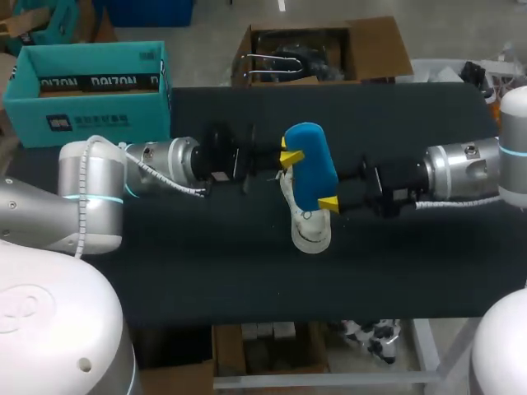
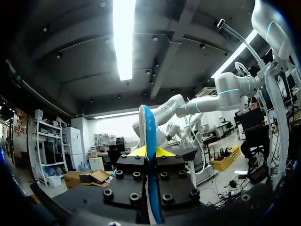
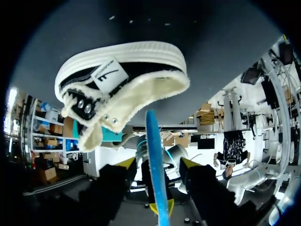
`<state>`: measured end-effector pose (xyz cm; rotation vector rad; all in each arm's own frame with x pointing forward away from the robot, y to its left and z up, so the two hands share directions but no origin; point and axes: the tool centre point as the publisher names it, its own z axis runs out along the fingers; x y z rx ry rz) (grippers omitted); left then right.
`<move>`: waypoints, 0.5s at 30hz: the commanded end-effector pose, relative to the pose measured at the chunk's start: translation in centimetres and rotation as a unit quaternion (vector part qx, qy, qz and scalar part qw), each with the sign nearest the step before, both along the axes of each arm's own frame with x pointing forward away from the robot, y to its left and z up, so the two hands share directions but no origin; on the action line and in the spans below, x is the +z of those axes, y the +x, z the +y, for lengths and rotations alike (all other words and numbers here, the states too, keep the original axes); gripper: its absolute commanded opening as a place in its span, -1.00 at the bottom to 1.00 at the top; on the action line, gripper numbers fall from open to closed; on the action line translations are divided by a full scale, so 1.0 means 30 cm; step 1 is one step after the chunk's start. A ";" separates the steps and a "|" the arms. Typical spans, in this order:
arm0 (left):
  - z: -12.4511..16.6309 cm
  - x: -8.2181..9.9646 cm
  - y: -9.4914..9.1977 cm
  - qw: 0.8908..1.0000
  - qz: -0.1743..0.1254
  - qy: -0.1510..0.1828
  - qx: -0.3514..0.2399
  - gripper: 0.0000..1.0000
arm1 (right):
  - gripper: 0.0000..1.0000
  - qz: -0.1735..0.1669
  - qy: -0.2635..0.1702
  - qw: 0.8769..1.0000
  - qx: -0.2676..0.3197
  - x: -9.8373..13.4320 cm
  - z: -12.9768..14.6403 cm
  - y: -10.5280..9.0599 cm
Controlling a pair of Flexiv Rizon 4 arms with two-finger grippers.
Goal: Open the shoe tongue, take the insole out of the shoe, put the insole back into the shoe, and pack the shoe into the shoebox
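A blue insole (image 1: 311, 163) stands on edge in the air above the middle of the black table (image 1: 165, 271). My left gripper (image 1: 289, 156) is shut on its far end; in the left wrist view the insole (image 2: 150, 136) runs edge-on between the yellow tips of this gripper (image 2: 149, 151). My right gripper (image 1: 328, 202) is at the insole's near end. There its fingers (image 3: 126, 163) straddle the insole (image 3: 154, 155) with a gap on each side, so this gripper (image 3: 157, 165) is open. The black and white shoe (image 1: 310, 227) lies under the insole, its fleecy opening (image 3: 141, 101) facing my right gripper.
The teal shoebox (image 1: 90, 115) stands open at the table's far left corner. Bare black tabletop lies in front of the shoe and to both sides.
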<state>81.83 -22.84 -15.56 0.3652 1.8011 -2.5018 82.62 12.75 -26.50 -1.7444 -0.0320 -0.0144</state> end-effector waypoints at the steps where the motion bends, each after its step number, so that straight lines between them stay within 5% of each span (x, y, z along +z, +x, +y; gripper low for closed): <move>1: -0.017 -0.018 0.007 1.000 0.001 -0.013 -0.005 -1.00 | -0.02 -0.002 0.002 1.000 -0.005 0.002 -0.012 -0.017; 6: -0.012 -0.016 0.007 1.000 0.002 -0.010 -0.004 -1.00 | 0.13 -0.004 -0.001 1.000 -0.011 0.003 -0.027 -0.030; 15: -0.008 -0.026 0.005 1.000 0.004 -0.003 0.001 -1.00 | -0.07 -0.007 0.006 1.000 -0.008 -0.008 -0.042 -0.022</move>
